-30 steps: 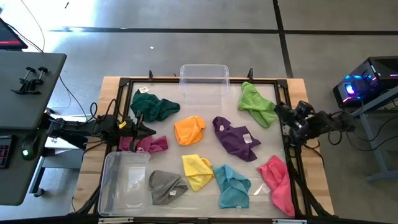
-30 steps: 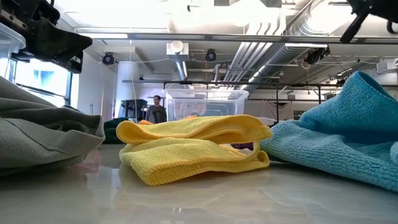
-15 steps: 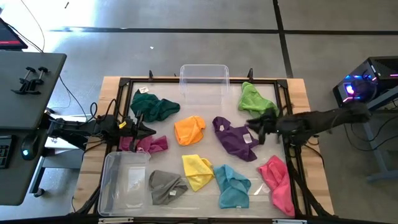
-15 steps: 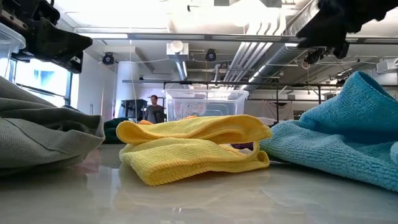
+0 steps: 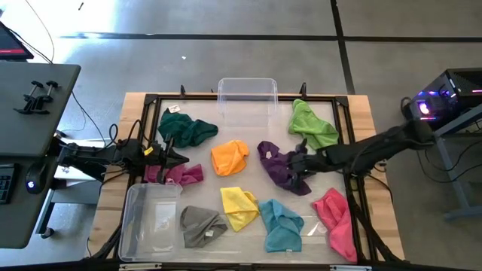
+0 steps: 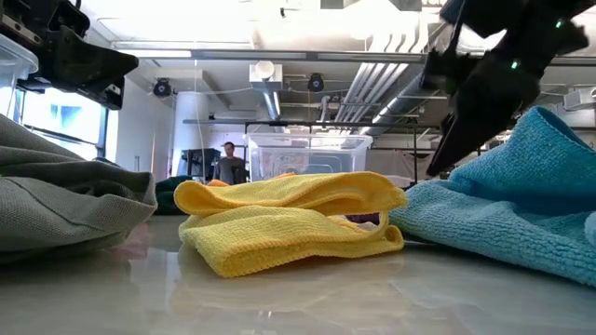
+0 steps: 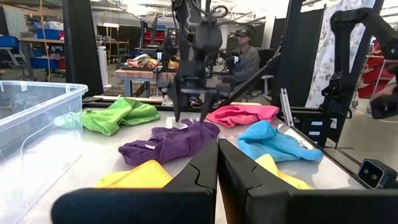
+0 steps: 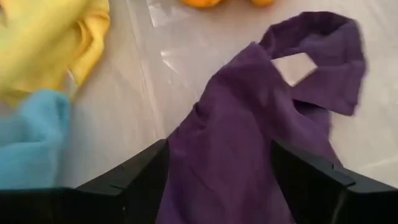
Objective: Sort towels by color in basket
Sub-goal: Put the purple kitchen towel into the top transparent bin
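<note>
The right end effector [image 5: 299, 160], fingers spread apart, hangs over the purple towel [image 5: 282, 167]; a shallow pinch could slip off its folds. The left end effector [image 5: 175, 157], fingers together, waits at the left.

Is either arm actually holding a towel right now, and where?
No. The right gripper is open over the purple towel, not closed on it; the left gripper is shut and empty.

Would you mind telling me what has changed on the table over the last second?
The right claw swung in from the table's right edge to above the purple towel and opened; its fingers now straddle the cloth without gripping it. The left claw stayed shut by the magenta towel, and none of the towels moved.
</note>
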`<state>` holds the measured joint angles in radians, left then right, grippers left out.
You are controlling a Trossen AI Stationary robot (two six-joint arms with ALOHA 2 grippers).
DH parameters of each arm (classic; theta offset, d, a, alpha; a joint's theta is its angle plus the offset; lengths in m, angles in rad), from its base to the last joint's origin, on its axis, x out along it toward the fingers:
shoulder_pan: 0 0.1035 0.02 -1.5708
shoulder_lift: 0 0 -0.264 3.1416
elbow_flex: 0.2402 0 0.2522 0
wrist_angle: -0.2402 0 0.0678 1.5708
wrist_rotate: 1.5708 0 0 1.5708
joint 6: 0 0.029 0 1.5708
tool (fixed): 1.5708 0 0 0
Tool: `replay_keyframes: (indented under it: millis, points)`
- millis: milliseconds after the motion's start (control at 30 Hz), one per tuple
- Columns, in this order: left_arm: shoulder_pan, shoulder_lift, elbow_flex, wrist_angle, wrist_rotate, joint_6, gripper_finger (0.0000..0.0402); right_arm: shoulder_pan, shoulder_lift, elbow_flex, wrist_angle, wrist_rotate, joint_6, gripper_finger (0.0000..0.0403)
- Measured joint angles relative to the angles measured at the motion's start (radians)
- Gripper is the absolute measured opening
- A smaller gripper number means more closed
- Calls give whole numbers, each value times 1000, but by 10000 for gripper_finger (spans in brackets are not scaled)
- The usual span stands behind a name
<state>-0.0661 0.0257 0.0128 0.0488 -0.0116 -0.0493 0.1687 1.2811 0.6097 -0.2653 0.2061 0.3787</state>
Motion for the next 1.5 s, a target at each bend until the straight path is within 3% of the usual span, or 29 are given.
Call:
replay_keyframes:
  millis: [133,267,500,700,867,1033,1500]
  points:
    - [0,0,0,0,0,0,0,-14,107,-1,56,0,-19,272]
    - [0,0,0,0,0,0,0,-27,192,-2,110,0,-18,244]
    - [0,0,0,0,0,0,0,-38,300,3,149,8,67,130]
    - [0,0,0,0,0,0,0,-38,294,0,174,-11,122,25]
    - [0,0,0,-1,0,0,0,-43,243,21,135,-16,187,28]
    - [0,0,0,-1,0,0,0,-66,209,131,9,3,253,25]
    - [0,0,0,0,0,0,0,-197,205,702,-420,-50,209,20]
